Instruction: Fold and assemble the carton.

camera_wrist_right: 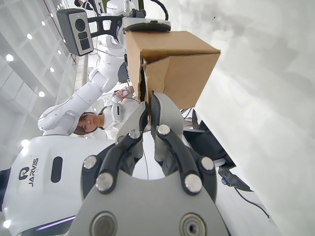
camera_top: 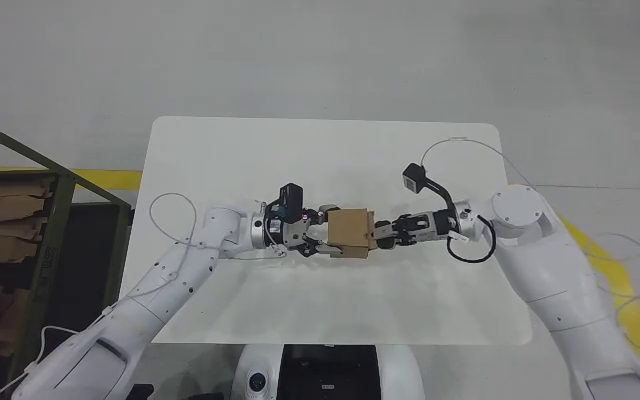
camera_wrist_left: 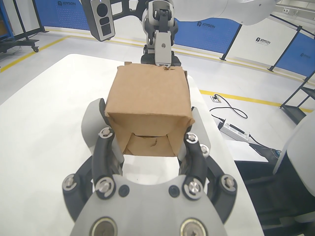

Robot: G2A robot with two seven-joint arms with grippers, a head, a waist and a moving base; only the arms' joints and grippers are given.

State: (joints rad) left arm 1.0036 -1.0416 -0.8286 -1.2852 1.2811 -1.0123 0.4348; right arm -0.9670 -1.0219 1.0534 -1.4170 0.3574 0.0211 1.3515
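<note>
A small brown carton [camera_top: 350, 232] hangs a little above the middle of the white table [camera_top: 320, 150], held between both arms. My left gripper [camera_wrist_left: 147, 119] has its fingers on the two outer sides of the carton [camera_wrist_left: 149, 92], whose near end is open and hollow. My right gripper [camera_wrist_right: 149, 104] is shut on a cardboard flap at the opposite end of the carton [camera_wrist_right: 172, 67]. From the left wrist view, the right gripper [camera_wrist_left: 162, 62] sits at the carton's far top edge. In the top view the left gripper [camera_top: 318, 240] and right gripper [camera_top: 378, 236] face each other across the box.
A green rack with flat cardboard sheets [camera_top: 25, 215] stands off the table's left side. A black wrist camera [camera_top: 414, 178] sticks out above the right arm. Cables loop beside both arms on the table.
</note>
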